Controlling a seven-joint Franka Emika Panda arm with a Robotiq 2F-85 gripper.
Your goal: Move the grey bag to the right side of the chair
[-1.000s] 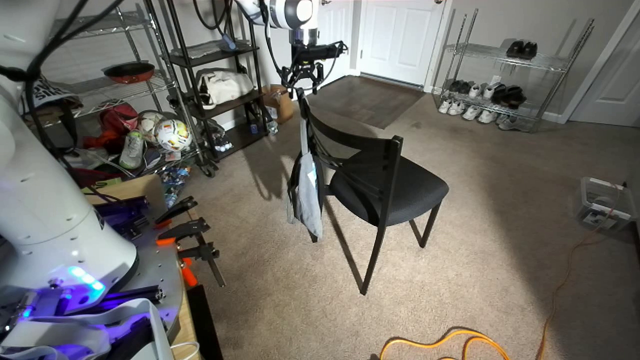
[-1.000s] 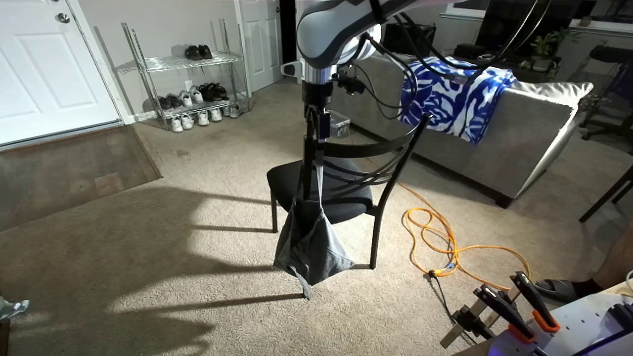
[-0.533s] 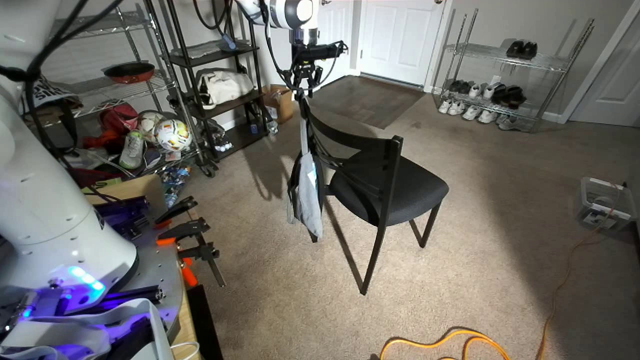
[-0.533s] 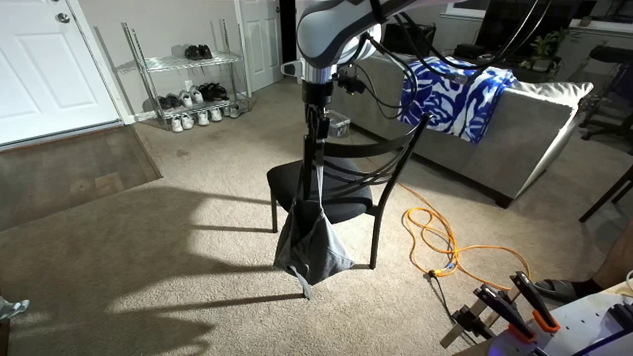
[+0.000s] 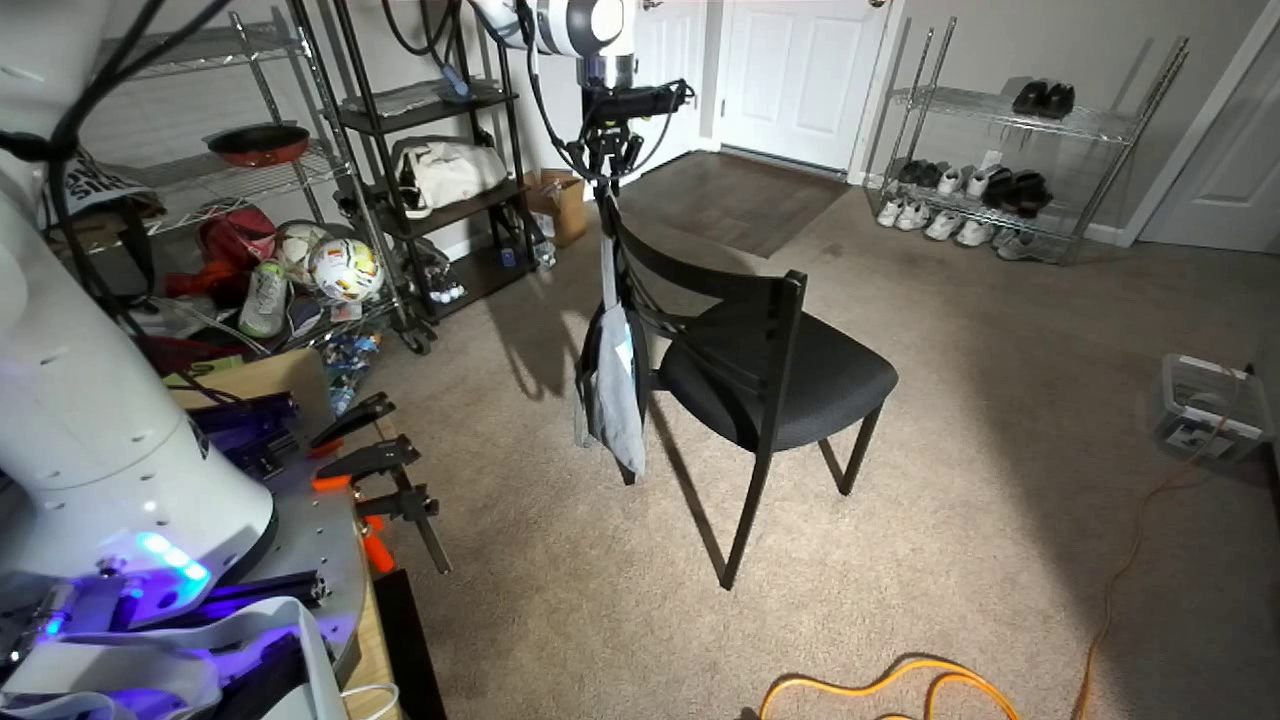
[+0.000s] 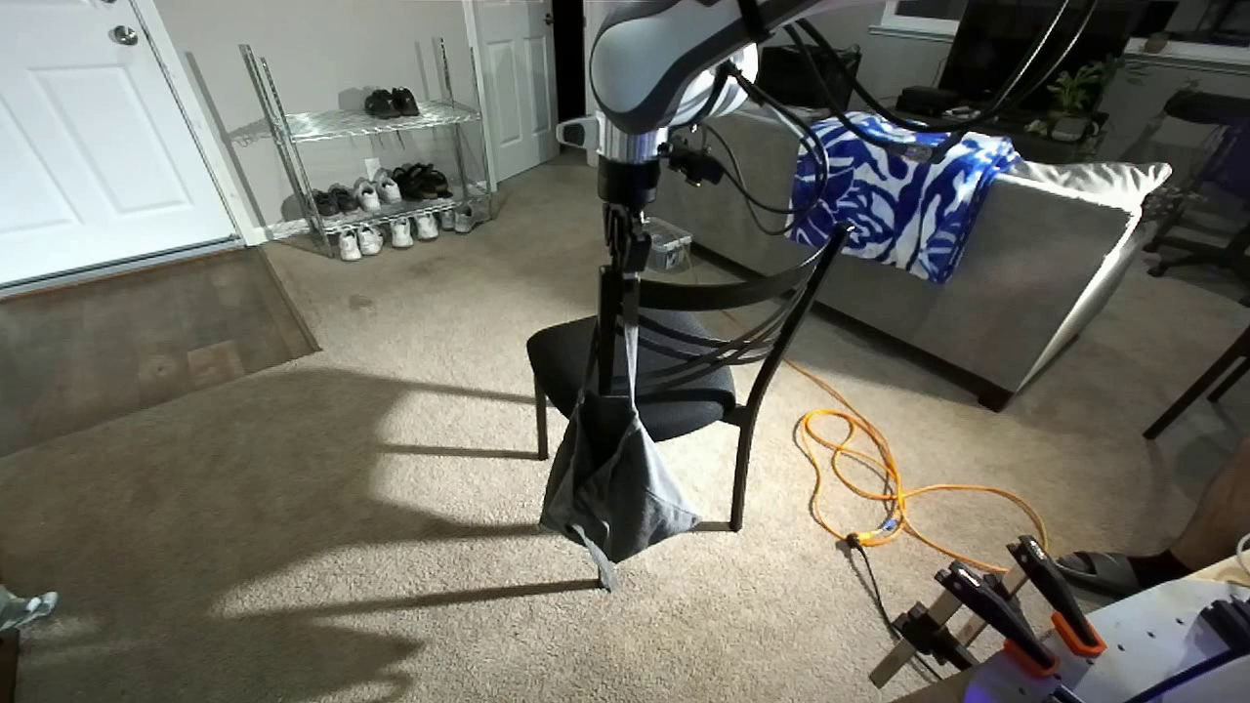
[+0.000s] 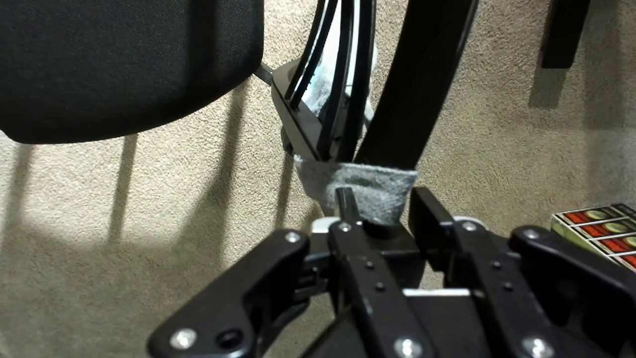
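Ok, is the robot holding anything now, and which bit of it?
It can't be told for sure: the fingers of the tool are at a handle of the grey bag, and whether they grip it doesn't show.

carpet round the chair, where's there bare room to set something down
Bare carpet lies between the chair and the plastic bin, between the chair and the shoe rack, and between the chair and the orange cord. Crowded: one corner of the backrest, where the grey bag hangs and the hand sits at its handle.
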